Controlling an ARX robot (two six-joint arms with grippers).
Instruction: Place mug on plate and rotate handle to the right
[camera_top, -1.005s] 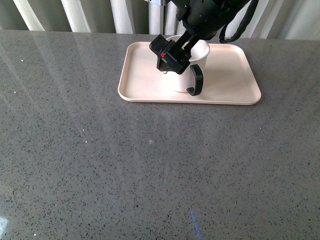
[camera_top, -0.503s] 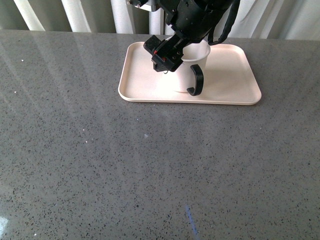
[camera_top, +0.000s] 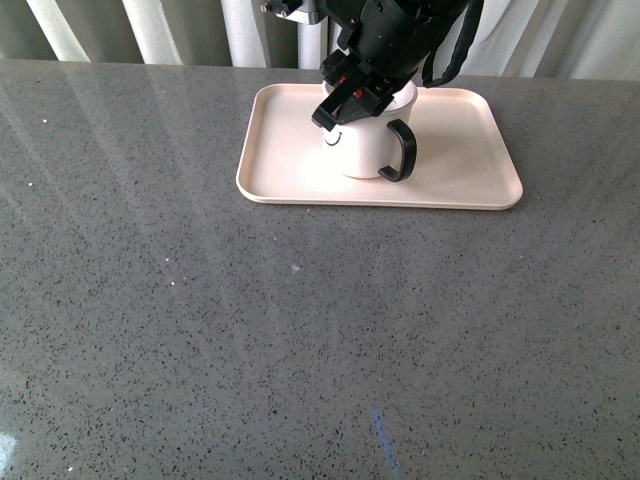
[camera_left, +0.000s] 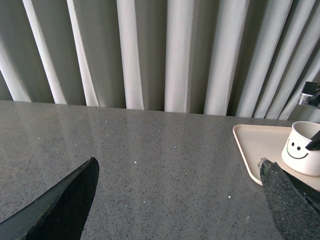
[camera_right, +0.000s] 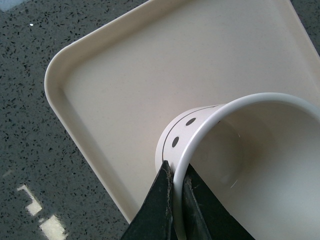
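Right gripper (camera_right: 176, 174) — jaws clamped on rim of mug (camera_top: 365, 150), one finger inside, one outside. Stands upright on plate (camera_top: 460, 160), far side of table (camera_top: 200, 320); handle (camera_top: 402, 152) points right, slightly near. Left gripper (camera_left: 178, 162) — jaws wide, empty.

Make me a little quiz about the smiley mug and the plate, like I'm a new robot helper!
1. True or false: the mug stands on the plate.
2. Seen from the front, which way does the mug's handle point? A) to the robot's left B) to the robot's right C) straight back
3. Fill in the blank: the right tool pinches the mug's ____, with one finger inside and one outside.

Key: 1 true; 2 B; 3 rim.
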